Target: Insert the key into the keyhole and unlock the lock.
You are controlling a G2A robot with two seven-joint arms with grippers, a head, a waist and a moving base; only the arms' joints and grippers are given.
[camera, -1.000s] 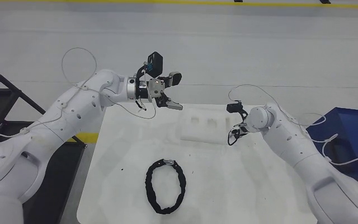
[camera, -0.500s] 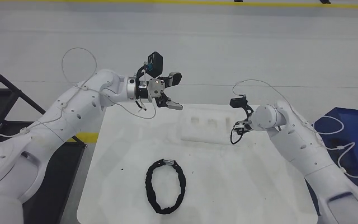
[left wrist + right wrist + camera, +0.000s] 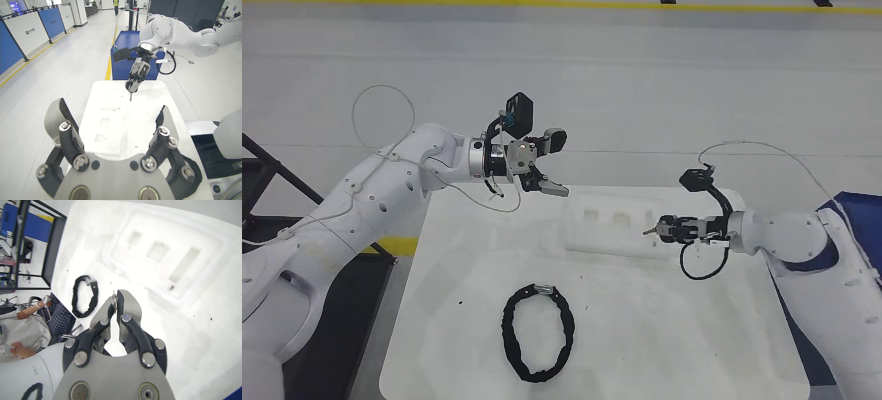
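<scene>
Carrying the key [image 3: 130, 97] toward the lock [image 3: 540, 292] was judged the step in hand; insertion had not begun. Right gripper [image 3: 115, 302]: fingers pressed together, pinching the key by its head, blade sticking out past the tips. Top view placed it above the table [image 3: 692, 340], at the foam tray [image 3: 612, 232] edge on the robot's right side. The lock was a metal body joining the ends of a black sleeved chain loop [image 3: 510, 335], lying flat on the table toward the robot's side, well apart from the key. The keyhole could not be made out, so its facing was unknown. Left gripper [image 3: 113, 117]: fingers spread wide, holding nothing, raised over the table's far left corner, well apart from the lock. Judgement: the next move called for bringing the blade down and across to the lock body, then lining it up with the keyhole. Since the lock lay loose, the left gripper would likely need to steady the body first, or the push could slide it. Room: bare table lay between tray and loop, giving an open path. The tray's raised edge sat just beside the key's start, and the loop's near side lay close to the table edge, leaving little margin for sliding that way.
</scene>
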